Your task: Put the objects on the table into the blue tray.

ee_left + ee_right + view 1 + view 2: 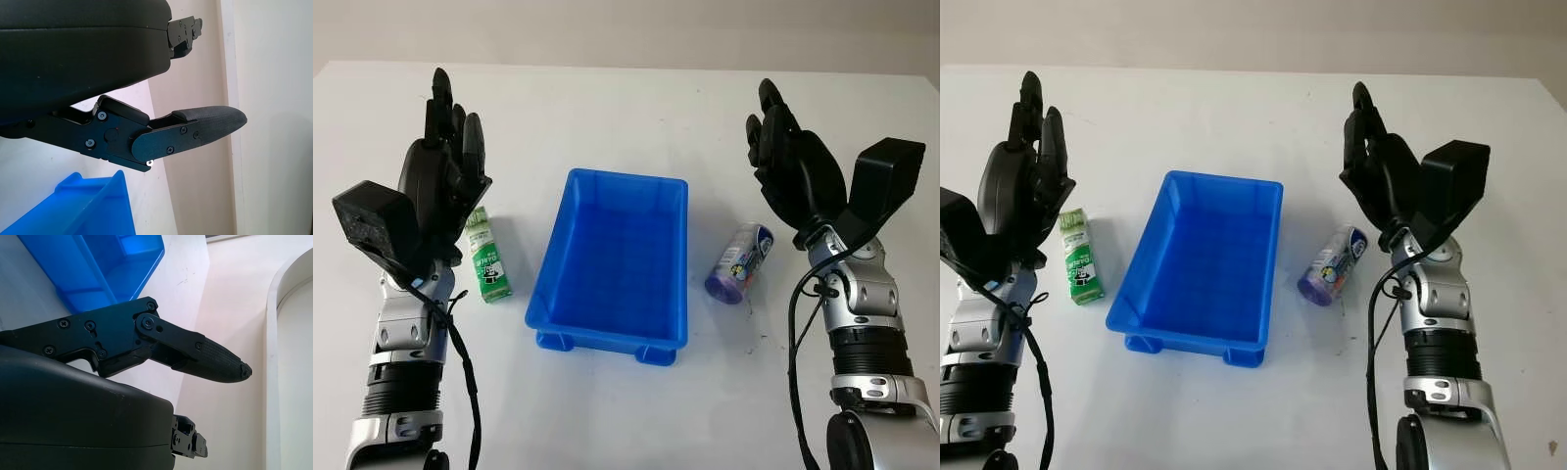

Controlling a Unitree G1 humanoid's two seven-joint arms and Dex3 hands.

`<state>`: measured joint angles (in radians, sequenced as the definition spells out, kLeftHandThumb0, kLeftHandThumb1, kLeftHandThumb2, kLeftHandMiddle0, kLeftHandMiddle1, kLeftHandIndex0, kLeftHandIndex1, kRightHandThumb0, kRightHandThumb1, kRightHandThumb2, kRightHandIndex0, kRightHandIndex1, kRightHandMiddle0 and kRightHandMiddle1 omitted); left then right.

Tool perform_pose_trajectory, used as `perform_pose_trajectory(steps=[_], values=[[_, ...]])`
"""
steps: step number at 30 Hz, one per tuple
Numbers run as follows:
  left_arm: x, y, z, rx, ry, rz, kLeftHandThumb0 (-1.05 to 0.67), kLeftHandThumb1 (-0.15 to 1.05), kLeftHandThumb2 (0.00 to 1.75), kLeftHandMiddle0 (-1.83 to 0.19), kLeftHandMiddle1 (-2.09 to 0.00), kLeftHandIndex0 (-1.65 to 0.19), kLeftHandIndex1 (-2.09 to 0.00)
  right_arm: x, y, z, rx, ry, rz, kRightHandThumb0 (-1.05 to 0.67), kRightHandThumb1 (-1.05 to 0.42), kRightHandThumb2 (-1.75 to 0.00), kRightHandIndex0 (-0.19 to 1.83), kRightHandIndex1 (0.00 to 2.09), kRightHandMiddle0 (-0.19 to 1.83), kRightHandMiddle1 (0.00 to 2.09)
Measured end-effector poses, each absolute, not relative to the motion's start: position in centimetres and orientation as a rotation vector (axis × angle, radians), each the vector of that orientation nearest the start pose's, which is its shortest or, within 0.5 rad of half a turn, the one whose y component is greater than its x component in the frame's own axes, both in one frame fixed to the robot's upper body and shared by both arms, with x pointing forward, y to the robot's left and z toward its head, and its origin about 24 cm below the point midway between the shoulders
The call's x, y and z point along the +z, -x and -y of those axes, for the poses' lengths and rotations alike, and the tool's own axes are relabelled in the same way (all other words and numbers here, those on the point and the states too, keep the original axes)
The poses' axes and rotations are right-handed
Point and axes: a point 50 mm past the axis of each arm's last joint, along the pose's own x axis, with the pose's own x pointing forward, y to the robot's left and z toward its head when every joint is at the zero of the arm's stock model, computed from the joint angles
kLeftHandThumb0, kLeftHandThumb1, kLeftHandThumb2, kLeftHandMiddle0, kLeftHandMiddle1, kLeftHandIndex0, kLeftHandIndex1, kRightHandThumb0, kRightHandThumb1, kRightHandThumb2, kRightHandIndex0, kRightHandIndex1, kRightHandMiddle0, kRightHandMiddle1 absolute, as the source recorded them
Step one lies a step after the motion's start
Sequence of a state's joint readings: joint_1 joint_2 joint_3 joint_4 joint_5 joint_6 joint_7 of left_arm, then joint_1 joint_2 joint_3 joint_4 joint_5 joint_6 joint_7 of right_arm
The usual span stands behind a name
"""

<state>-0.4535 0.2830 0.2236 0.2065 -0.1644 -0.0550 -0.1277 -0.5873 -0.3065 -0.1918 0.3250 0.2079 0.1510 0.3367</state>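
A blue tray sits in the middle of a white table, long side running away from the robot, with nothing inside it. Two objects wait outside it. A small green and white carton lies flat on the table just beside the tray's left wall. A purple and white cylindrical packet lies on its side near the tray's right wall, tilted at an angle to it.

The left hand is raised above the table at the left, over and slightly behind the carton, open and holding nothing. The right hand is raised at the right, beyond the purple packet, also open and holding nothing. Neither hand touches an object or the table.

No object is in the tray yet, so the task looks to be at its start, with the first pick still to come. To do it well, the nearer hand should probably come down directly over its object and close across the narrow width: across the carton's short sides, or across the packet's round body, which may roll if nudged from one side. The lift should clear the tray wall before release
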Motion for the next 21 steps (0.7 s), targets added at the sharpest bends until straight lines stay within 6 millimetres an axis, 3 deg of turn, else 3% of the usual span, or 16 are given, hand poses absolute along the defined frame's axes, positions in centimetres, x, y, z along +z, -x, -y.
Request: perform_pose_trajectory(steps=[15,21], values=[[15.0,-32.6,-22.4,0.011,-0.078,0.337,-0.76,1.05,0.66,0.19,0.0,0.19,0.0,14.9,-35.1,20.5,0.265,0.026,0.14,-0.75,-1.05,-0.72,-0.19,0.0,-0.19,0.0],[15.0,-32.7,-22.4,0.014,-0.078,0.337,-0.76,1.05,0.66,0.19,0.0,0.19,0.0,16.1,-34.9,22.3,0.343,0.116,0.142,-0.74,-1.05,-0.57,-0.19,0.0,-0.19,0.0]])
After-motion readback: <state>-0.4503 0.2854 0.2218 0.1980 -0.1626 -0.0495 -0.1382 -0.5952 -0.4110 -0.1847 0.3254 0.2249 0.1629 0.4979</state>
